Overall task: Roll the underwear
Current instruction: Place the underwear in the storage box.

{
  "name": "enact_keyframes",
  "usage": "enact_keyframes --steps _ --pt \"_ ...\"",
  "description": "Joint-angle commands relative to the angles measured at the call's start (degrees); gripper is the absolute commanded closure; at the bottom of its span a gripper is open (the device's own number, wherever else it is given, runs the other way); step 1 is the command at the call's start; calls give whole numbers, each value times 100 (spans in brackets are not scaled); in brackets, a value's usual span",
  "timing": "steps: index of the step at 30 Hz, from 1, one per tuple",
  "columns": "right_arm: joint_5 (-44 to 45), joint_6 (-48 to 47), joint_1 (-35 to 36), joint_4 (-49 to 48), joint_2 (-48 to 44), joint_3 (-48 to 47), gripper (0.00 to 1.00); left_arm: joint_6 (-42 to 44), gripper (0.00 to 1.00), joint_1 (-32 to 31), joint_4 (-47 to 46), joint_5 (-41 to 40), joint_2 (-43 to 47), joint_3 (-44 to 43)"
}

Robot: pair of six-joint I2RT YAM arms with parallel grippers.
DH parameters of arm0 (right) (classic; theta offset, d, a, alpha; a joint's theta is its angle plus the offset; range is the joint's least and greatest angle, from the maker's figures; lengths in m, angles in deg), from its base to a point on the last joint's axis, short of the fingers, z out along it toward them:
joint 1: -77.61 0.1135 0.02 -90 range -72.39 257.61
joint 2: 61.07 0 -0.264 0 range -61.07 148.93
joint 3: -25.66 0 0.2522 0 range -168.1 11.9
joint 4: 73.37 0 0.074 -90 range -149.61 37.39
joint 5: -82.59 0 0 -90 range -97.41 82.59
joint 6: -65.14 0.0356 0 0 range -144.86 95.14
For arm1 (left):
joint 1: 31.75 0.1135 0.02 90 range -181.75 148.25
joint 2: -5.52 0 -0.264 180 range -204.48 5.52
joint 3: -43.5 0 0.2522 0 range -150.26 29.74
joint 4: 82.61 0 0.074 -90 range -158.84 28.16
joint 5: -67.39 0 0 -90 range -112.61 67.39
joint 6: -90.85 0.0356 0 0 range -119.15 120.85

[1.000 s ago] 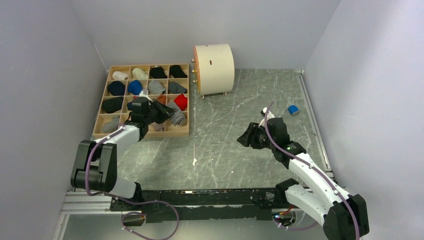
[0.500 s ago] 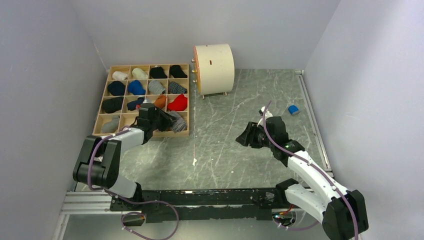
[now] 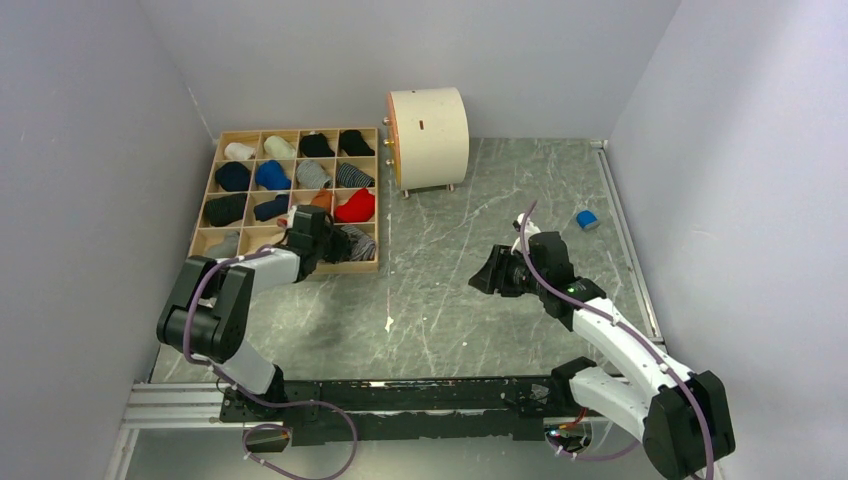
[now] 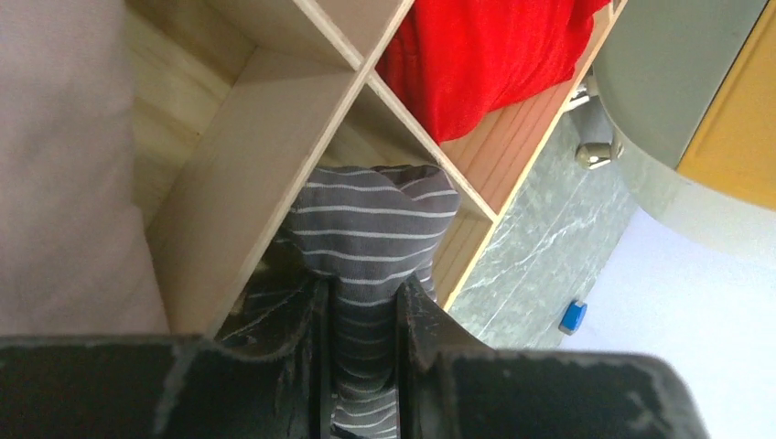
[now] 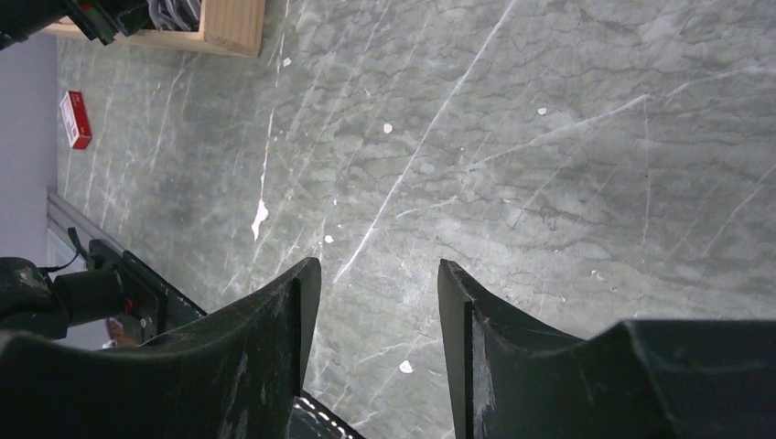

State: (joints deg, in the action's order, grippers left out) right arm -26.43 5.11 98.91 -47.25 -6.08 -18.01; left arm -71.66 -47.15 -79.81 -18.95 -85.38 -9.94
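The grey underwear with fine white stripes [image 4: 371,224] is pinched between my left gripper's [image 4: 363,283] fingers and sits in the front right compartment of the wooden organizer [image 4: 247,174]. In the top view the left gripper [image 3: 335,243] reaches into that compartment, with the striped cloth [image 3: 360,240] just past it. The pale pink-beige underwear [image 4: 64,165] lies in the compartment to the left, filling the left wrist view's edge. My right gripper [image 3: 486,276] is open and empty over the bare marble table [image 5: 549,137]; in its wrist view the right gripper [image 5: 377,267] holds nothing.
The organizer [image 3: 340,268] holds several rolled garments, including a red one [image 4: 485,55]. A cream drum [image 3: 428,137] stands to the right of it. A small blue block [image 3: 587,219] lies at the far right. A small red item [image 5: 75,119] lies on the table near the left arm.
My left gripper moved down into the organizer's front right compartment with the striped underwear in it. The right gripper shifted slightly left.
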Motion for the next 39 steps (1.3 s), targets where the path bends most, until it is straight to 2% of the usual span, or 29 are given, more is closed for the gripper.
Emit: enact_keyframes --steps 1,7,13,18,24,27,39 --pt "-175 -95 -17 -297 21 -149 46 -226 95 -136 204 -357 -23 -189" --pt "-188 -147 -19 -278 38 -164 46 413 95 -213 1459 -969 -200 -752" --pt "-211 -166 -17 -266 74 -235 46 598 92 -312 1798 -1055 -344 -1003" --pt "-193 -198 -16 -178 62 -331 46 570 72 -386 1909 -876 -532 -1132" --pt "-147 -216 -18 -67 -20 -416 46 483 57 -420 2170 -981 -304 -1169" --pt "-156 -220 -16 -58 -10 -444 46 458 46 -418 2271 -1042 -148 -1165" --pt "-229 -221 -14 -62 74 -570 46 324 26 -417 2608 -1152 441 -1060"
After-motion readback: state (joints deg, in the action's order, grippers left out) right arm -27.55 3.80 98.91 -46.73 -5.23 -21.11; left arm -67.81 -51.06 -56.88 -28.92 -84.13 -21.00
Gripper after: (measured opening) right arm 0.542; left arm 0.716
